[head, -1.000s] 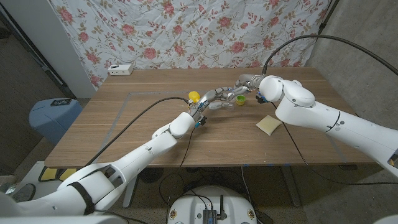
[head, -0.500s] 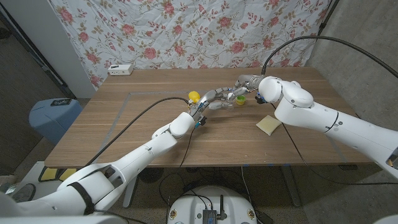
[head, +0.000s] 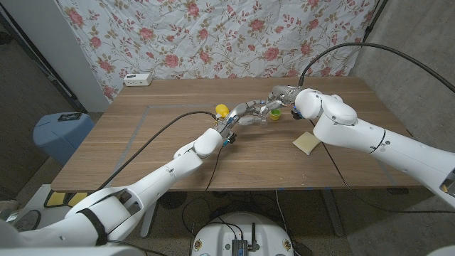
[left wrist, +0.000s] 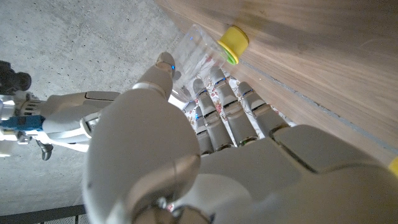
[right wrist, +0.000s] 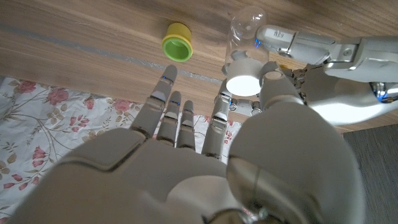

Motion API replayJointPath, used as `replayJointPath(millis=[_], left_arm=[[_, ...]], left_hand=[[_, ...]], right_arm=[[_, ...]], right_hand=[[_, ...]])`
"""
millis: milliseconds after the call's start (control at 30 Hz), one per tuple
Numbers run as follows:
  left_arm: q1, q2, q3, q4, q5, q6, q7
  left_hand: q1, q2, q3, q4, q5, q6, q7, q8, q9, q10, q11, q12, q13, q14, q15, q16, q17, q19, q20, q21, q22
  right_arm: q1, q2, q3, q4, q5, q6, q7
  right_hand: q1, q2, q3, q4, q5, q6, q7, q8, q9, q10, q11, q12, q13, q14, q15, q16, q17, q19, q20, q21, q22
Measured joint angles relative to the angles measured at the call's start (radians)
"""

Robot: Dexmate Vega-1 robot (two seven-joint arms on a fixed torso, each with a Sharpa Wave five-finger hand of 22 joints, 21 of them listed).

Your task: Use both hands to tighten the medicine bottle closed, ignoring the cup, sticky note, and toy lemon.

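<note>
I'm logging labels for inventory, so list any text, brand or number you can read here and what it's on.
No text can be read.
Medicine bottle: clear, no label visible.
Sticky note: blank.
Cup: no print shows.
White box at the table's far edge: too small to read.

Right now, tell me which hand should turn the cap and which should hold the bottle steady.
Right hand to turn: in its wrist view its fingertips sit at the white cap. Left hand to steady: its fingers wrap the clear medicine bottle body, which looks like a holding grip.
</note>
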Motion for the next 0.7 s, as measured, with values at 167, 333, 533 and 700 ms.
replayJointPath(millis=[167,333,533,700], left_arm=[[0.002,0.001,0.001,-0.003,0.001,0.001,0.001],[0.003,0.001,0.001,-0.006,0.001,0.003,0.002],[0.006,0.004,0.001,-0.012,0.002,0.007,0.004],[0.007,0.006,0.0,-0.017,0.002,0.011,0.004]], left_hand=[[0.0,0.0,0.0,0.0,0.0,0.0,0.0,0.0,0.0,0.0,0.0,0.0,0.0,0.0,0.0,0.0,0.0,0.0,0.0,0.0,0.0],[0.0,0.0,0.0,0.0,0.0,0.0,0.0,0.0,0.0,-0.001,-0.001,0.0,0.0,0.0,0.0,0.0,0.0,0.0,0.0,0.0,0.0],[0.0,0.0,0.0,0.0,0.0,0.0,0.0,0.0,0.0,-0.002,-0.002,-0.001,0.0,0.0,0.0,0.0,0.0,0.0,0.0,0.0,0.0],[-0.001,-0.002,0.0,0.0,0.0,0.0,0.0,0.0,0.0,-0.002,-0.002,-0.003,0.0,0.0,0.0,0.0,0.0,0.0,0.0,0.0,0.0]], right_arm=[[-0.006,0.002,0.002,0.002,-0.008,0.002,-0.008],[-0.01,0.005,0.003,0.004,-0.015,0.007,-0.015],[-0.015,0.011,0.005,0.011,-0.023,0.016,-0.022],[-0.018,0.016,0.006,0.017,-0.033,0.02,-0.024]], right_hand=[[0.001,0.001,0.0,0.0,0.0,0.037,0.0,0.014,-0.002,0.014,-0.014,0.0,0.0,0.015,-0.009,0.003,0.0,0.004,-0.004,0.004,0.0],[0.004,0.004,0.0,0.0,0.0,0.074,0.003,0.025,-0.003,0.025,-0.025,0.008,0.0,0.028,-0.02,0.01,0.0,0.017,-0.007,0.004,0.0],[0.006,0.005,-0.005,0.004,-0.001,0.099,0.006,0.033,-0.003,0.036,-0.036,0.008,0.0,0.033,-0.025,0.01,0.0,0.025,-0.015,0.004,0.001],[0.008,0.005,-0.003,0.006,-0.002,0.113,0.01,0.039,-0.004,0.05,-0.036,0.008,0.0,0.04,-0.032,0.01,0.0,0.027,-0.016,0.004,0.002]])
